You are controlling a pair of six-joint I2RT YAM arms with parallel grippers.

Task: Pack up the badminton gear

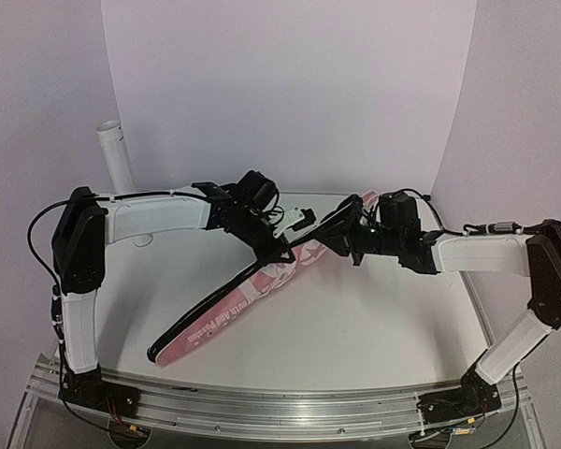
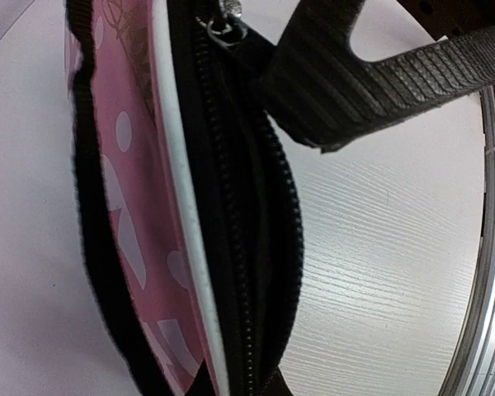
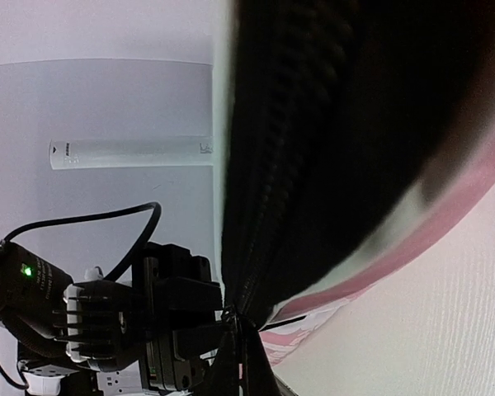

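My left arm [image 1: 159, 217] and right arm [image 1: 477, 253] reach inward, nearly meeting; left gripper [image 1: 262, 231] and right gripper [image 1: 349, 241] look clamped shut, though my view's poor.

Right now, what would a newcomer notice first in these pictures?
A long pink racket bag with black trim lies diagonally across the white table. The left gripper and right gripper nearly meet past its middle, where the zipper gapes. A white tube stands back left.

Open tabletop [image 1: 393, 323] right of diagonal pink bag [image 1: 252, 297]
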